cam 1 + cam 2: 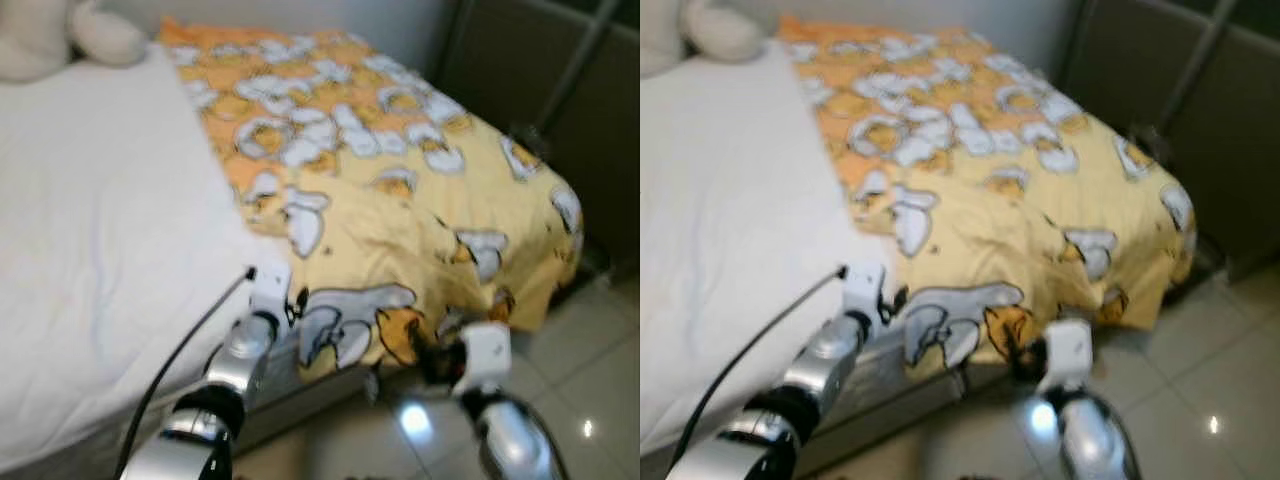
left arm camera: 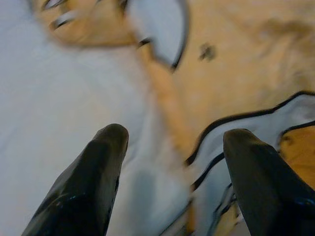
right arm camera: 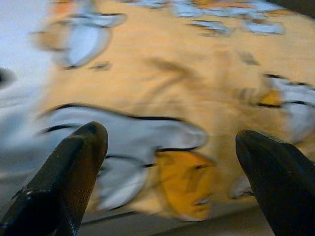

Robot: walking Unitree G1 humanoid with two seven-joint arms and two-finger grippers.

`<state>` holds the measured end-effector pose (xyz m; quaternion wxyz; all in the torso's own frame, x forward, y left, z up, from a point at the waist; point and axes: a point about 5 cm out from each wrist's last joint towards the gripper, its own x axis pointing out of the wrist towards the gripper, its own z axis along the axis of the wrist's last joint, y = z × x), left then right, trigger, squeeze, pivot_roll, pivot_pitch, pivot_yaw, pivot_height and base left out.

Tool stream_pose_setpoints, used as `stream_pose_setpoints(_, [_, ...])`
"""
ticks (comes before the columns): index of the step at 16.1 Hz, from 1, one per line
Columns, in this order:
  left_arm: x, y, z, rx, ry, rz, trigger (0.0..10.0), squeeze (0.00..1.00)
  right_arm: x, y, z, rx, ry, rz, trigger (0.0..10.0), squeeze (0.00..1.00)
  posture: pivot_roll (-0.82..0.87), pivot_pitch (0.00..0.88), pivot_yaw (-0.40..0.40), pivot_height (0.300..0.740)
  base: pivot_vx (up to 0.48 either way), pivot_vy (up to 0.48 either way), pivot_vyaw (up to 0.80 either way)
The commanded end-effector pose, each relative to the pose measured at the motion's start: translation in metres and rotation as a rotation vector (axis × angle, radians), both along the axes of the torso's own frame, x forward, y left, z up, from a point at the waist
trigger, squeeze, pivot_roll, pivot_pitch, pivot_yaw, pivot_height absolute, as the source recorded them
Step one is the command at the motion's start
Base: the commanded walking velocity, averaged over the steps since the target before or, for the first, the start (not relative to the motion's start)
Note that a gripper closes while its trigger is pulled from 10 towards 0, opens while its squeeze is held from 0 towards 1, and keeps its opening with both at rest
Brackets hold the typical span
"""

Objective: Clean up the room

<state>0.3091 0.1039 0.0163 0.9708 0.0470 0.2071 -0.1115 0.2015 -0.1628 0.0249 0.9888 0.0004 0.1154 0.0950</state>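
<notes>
The yellow quilt [image 1: 400, 200] was found rumpled across the bed [image 1: 100, 250], its edge hanging towards the floor. Soft, light, and likely to bunch; that hanging edge was judged the best hold. The left pincer [image 2: 170, 147] and right pincer [image 3: 172, 147] were both spread wide, empty, near that edge.

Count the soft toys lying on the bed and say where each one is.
1 that I can make out: a cream plush toy at the far left corner of the white sheet, cut off by the picture's edge. More may lie beyond.

A bed [image 1: 90, 330] in a white sheet carries a rumpled yellow duck-print blanket [image 1: 400, 190] and a cream plush toy [image 1: 60, 35].
</notes>
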Motion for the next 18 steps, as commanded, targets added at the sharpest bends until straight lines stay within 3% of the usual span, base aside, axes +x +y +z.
stream_pose_setpoints(1, [0.004, -0.011, 0.005, 0.008, -0.017, -0.008, 10.0, 0.0, -0.008, -0.008, -0.001, -0.024, 0.034, -0.009, 10.0, 0.0, -0.12, 0.0, -0.081, 0.74, 0.0, 0.0, 0.0])
stream_pose_setpoints(2, [0.005, -0.021, 0.007, 0.011, -0.04, -0.023, 10.0, 0.0, -0.026, -0.009, 0.002, -0.029, 0.055, -0.003, 10.0, 0.0, -0.17, 0.058, -0.095, 0.74, 0.0, 0.0, 0.0])
stream_pose_setpoints(4, [0.004, -0.031, 0.009, 0.034, -0.077, -0.052, 10.0, 0.0, -0.044, -0.009, 0.003, -0.041, 0.073, 0.008, 10.0, 0.0, -0.2, 0.086, -0.091, 0.74, 0.0, 0.0, 0.0])
stream_pose_setpoints(5, [0.005, -0.028, 0.012, -0.002, -0.1, -0.029, 10.0, 0.0, -0.048, -0.009, 0.006, -0.044, 0.07, -0.004, 10.0, 0.0, -0.22, 0.087, -0.084, 0.74, 0.0, 0.0, 0.0])
stream_pose_setpoints(6, [0.0, -0.012, 0.016, -0.053, -0.188, -0.003, 10.0, 0.0, -0.052, -0.012, 0.023, -0.047, 0.01, -0.075, 10.0, 0.0, -0.23, 0.089, -0.077, 0.74, 0.0, 0.0, 0.0])
stream_pose_setpoints(7, [-0.015, 0.007, 0.023, -0.093, -0.279, -0.012, 10.0, 0.0, -0.061, -0.016, 0.043, -0.04, -0.049, -0.113, 10.0, 0.0, -0.21, 0.088, -0.065, 0.74, 0.0, 0.0, 0.0])
stream_pose_setpoints(8, [-0.042, 0.024, 0.032, -0.112, -0.335, -0.04, 10.0, 0.0, -0.074, -0.018, 0.059, -0.036, -0.082, -0.109, 10.0, 0.0, -0.13, 0.062, -0.057, 0.74, 0.0, 0.0, 0.0])
stream_pose_setpoints(9, [-0.076, 0.04, 0.041, -0.111, -0.33, -0.06, 10.0, 0.0, -0.09, -0.023, 0.069, -0.047, -0.087, -0.104, 10.0, 0.0, -0.08, 0.038, -0.047, 0.74, 0.0, 0.0, 0.0])
stream_pose_setpoints(11, [-0.106, 0.051, 0.053, -0.113, -0.306, -0.036, 10.0, 0.0, -0.102, -0.031, 0.058, -0.02, -0.042, -0.179, 10.0, 0.0, -0.02, 0.0, -0.023, 0.74, 0.0, 0.0, 0.0])
stream_pose_setpoints(15, [-0.089, 0.045, 0.069, -0.199, -0.302, 0.024, 10.0, 0.0, -0.066, -0.017, 0.05, 0.027, -0.071, -0.171, 10.0, 0.0, 0.02, 0.0, -0.018, 0.74, 0.305, 0.0, 0.0])
stream_pose_setpoints(18, [-0.086, 0.043, 0.066, -0.229, -0.243, 0.062, 10.0, 0.0, -0.058, -0.017, 0.046, 0.013, -0.072, -0.159, 10.0, 0.0, 0.01, 0.0, -0.018, 0.74, 0.467, 0.0, 0.0])
